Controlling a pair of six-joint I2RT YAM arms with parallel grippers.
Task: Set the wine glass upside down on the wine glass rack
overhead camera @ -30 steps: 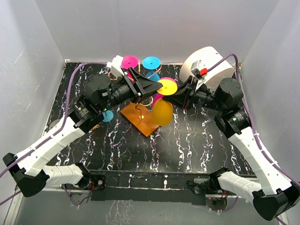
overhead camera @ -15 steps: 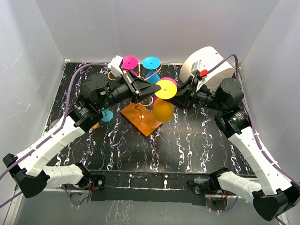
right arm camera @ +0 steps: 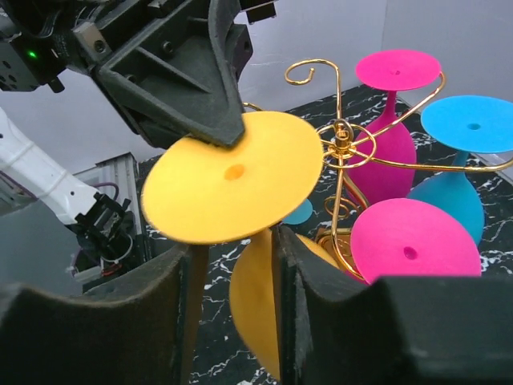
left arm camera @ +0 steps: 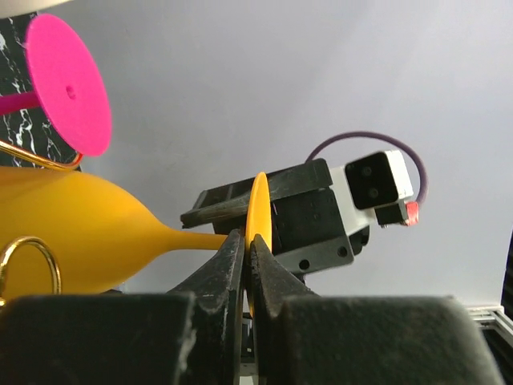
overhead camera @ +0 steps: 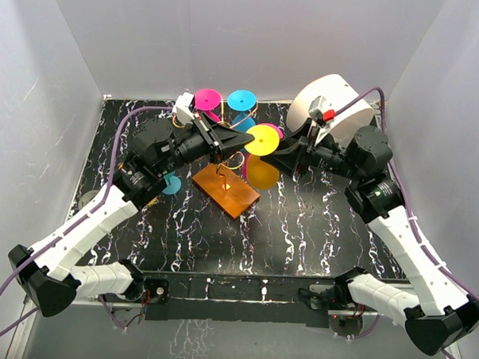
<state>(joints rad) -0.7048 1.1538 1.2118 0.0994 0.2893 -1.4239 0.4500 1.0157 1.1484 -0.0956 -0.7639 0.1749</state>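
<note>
Overhead, the wine glass (overhead camera: 262, 140) is seen held foot-up above the bench (overhead camera: 317, 230). Its yellow bowl hangs just beside the central post of the wine glass rack (overhead camera: 227, 192), whose orange base lies beneath, so the glass is already inverted but not yet hung on a wire arm. It is flanked by both arms: the left fingers (overhead camera: 243, 138) are set at the left rim of the foot, and the right fingers (overhead camera: 283, 154) are brought to the stem from the other side. This arrangement is judged to steady the glass while the stem is guided into a curl of the rack. A pink glass (overhead camera: 208, 99) and a blue glass (overhead camera: 242, 100) are hung at the far side, so a free arm nearer the front is probably aimed for. From the left wrist, the left fingers are shown closed flat on the thin edge of the yellow foot, with stem and bowl running away to the left past a gold wire loop (left arm camera: 29, 239). The rim is presumably pinched so that the stem is left free for the wire. From the right wrist, the right fingers are seen standing apart, one on each side below the foot, with gaps showing, so nothing is clamped by them. The gold post and curled arms are seen just beyond. No brand, label or legible writing is found in any view; only a small green light (right arm camera: 30, 54) on the left arm is noted.
</note>
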